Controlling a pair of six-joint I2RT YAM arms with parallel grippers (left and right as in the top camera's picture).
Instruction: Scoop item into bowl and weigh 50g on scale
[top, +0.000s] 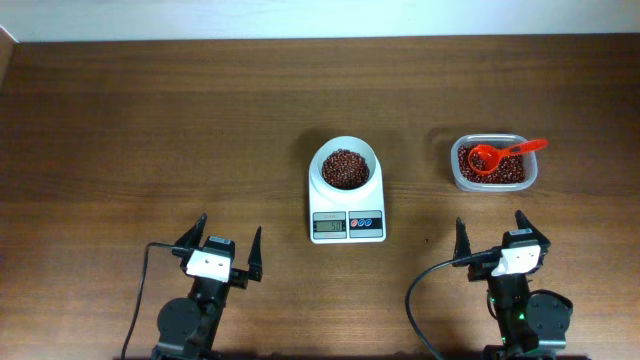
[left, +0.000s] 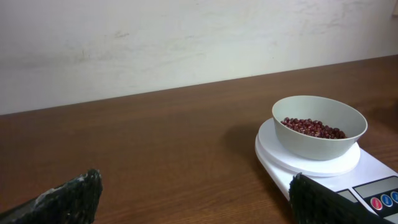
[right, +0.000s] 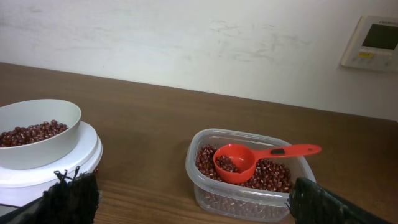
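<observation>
Likely at the weight check: beans (top: 345, 169) lie in the bowl (top: 320, 158) on the scale (top: 347, 212), with the scoop (top: 492, 157) in the tub (top: 459, 178) right of it. The left gripper (top: 224, 241) and right gripper (top: 492, 232) gape wide, empty. Next, read the display (top: 329, 226)

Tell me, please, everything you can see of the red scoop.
The scoop is glossy red plastic: a round cup and a straight flat handle with a small dark mark. It lies in the clear tub on the beans, cup up with a few beans inside, its handle resting across the tub's right rim and poking past it.
</observation>
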